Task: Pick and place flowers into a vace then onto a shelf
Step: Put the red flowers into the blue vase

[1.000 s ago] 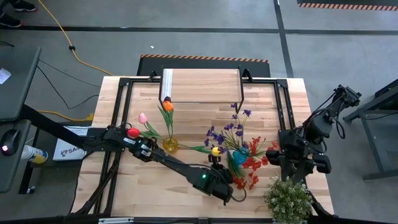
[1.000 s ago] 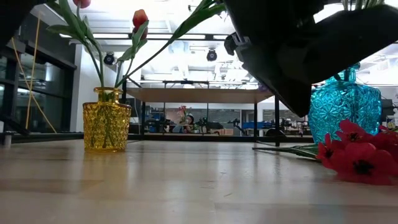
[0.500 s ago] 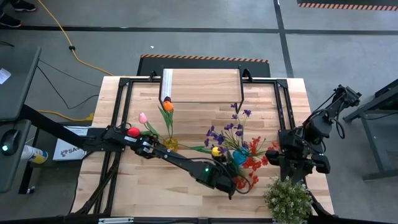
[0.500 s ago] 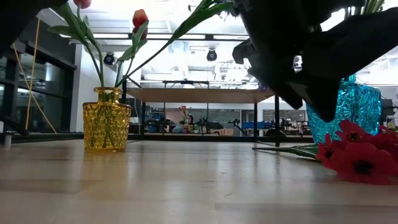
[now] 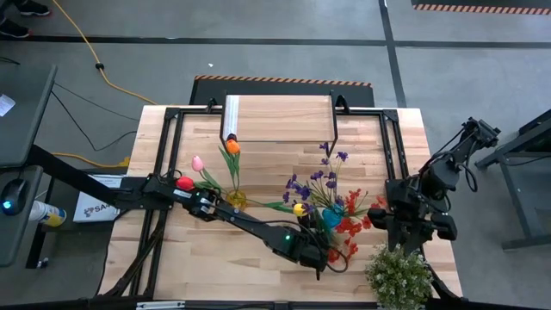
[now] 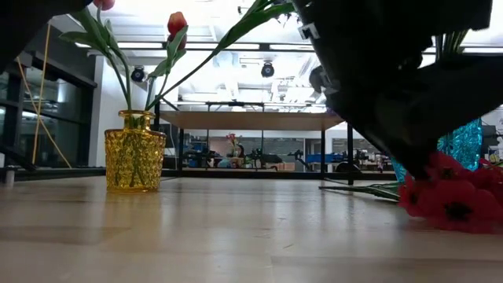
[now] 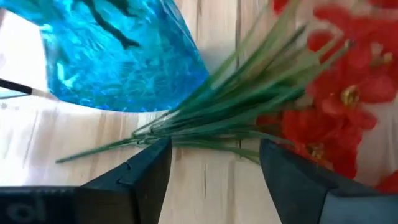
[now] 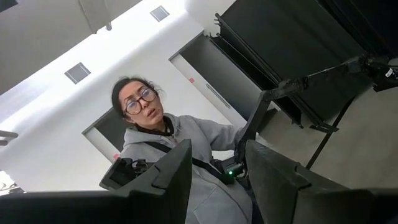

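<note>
My left gripper [image 7: 214, 163] is low over the near-right part of the table [image 5: 258, 164], jaws apart, straddling the green stems of a red spray [image 7: 323, 118] that lies flat on the wood. Nothing gripped: fingers [image 7: 140, 177] sit either side of the stem bundle, not pinching it. Blue vase [image 7: 112, 56] is just beyond the fingertips, stems running right up to its base; I can't tell if they touch.

From above, my wrist covers the stem ends. In the low view my arm blocks most of the blue vase, and the red blossoms [image 6: 452, 192] are only partly visible.

Blue vase [image 5: 331, 215] holds purple sprays [image 5: 314, 181]. Yellow vase [image 5: 236, 200], left of it, holds pink, red, orange and yellow tulips [image 5: 232, 148]. Shelf [image 5: 280, 119] stands at the far edge, its top bare.

My right gripper [image 8: 214, 180] is parked high over the right side of the table, tilted up at the room; jaws partly open, empty. It sees a person [image 8: 168, 155] in a grey top.

Potted plant [image 5: 398, 277] is at the near-right corner, cut off by the frame. A box on the floor at left has lettering, mostly hidden under my arm, unreadable.
</note>
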Controlling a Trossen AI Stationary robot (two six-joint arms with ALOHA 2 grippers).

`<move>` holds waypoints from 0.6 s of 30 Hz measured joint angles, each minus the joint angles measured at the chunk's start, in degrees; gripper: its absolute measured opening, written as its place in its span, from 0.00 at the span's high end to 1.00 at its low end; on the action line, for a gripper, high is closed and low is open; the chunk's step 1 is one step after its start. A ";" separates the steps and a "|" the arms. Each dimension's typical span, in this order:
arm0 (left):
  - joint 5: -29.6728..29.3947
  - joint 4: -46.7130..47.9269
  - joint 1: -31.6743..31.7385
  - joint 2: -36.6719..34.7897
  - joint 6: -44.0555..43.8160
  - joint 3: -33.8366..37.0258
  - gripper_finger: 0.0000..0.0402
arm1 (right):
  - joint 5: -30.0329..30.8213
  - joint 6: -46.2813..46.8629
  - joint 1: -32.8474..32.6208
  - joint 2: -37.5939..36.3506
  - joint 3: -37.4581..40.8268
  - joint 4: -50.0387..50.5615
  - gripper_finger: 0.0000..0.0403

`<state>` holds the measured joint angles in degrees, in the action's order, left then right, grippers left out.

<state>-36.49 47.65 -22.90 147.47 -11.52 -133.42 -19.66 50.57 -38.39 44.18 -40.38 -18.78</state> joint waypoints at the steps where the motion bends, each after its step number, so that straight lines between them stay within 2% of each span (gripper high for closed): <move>1: 0.02 0.04 0.00 0.06 1.01 0.04 0.33 | -0.02 -0.02 0.00 0.00 0.00 0.07 0.65; 18: 1.81 -1.67 0.20 0.36 19.93 0.02 0.42 | -0.09 -0.02 0.00 0.00 0.00 0.56 0.65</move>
<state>-34.68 45.98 -22.69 147.83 8.41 -133.40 -19.75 50.54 -38.39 44.18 -40.38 -18.22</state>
